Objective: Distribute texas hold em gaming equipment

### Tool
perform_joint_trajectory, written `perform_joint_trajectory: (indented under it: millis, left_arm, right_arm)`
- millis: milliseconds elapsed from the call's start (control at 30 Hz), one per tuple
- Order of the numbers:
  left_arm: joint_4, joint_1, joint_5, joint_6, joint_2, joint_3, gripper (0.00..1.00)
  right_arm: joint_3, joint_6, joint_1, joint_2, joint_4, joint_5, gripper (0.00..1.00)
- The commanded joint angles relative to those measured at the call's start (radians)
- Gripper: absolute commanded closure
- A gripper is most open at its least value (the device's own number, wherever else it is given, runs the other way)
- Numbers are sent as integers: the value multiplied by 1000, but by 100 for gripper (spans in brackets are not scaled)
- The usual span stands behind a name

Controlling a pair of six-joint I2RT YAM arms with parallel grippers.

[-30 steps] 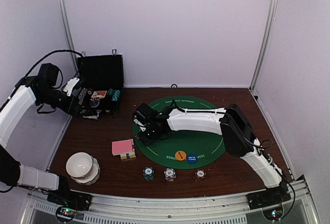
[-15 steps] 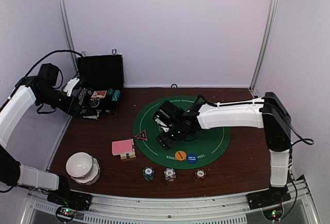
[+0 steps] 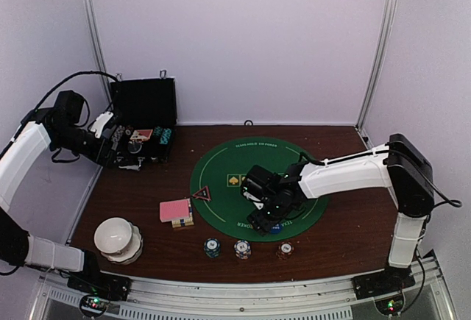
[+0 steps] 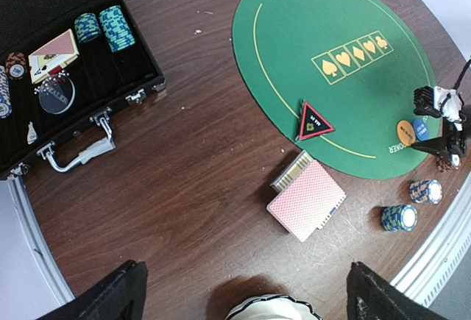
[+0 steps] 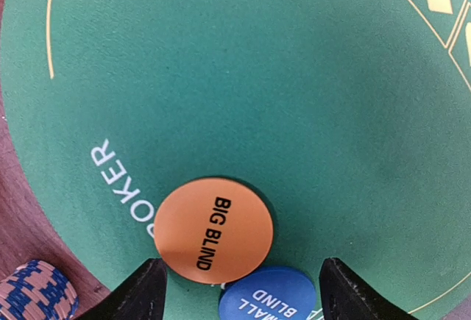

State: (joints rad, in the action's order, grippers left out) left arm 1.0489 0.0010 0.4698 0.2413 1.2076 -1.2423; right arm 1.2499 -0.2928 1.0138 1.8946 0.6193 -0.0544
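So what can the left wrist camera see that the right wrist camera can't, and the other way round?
Only the left wrist view shows the open black case, the red-black triangle marker and the pink-backed cards. Only the right wrist view is close enough to read BIG BLIND on the orange button and part of SMALL BLIND on the blue button. Both show the green mat, those two buttons, and at least one striped chip stack on the wood beside the mat.
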Motion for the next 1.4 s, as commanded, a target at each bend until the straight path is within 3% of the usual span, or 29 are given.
perform_joint_trajectory:
  millis: [0, 533, 867, 1200, 1367]
  left_arm:
    - [-2, 9, 25, -5, -7, -44, 2]
    - [3, 8, 29, -13, 1, -62, 2]
    - [12, 8, 22, -5, -4, -66, 2]
    - [20, 9, 12, 3, -14, -65, 2]
    - [21, 8, 8, 10, -18, -55, 2]
  right_arm:
    - [0, -8, -3, -21, -17, 31, 27]
    - [20, -23, -3, 62, -62, 51, 49]
    - [49, -42, -40, 90, -75, -22, 61]
    - [181, -7, -126, 191, -79, -74, 64]
    - [223, 16, -139, 195, -55, -87, 61]
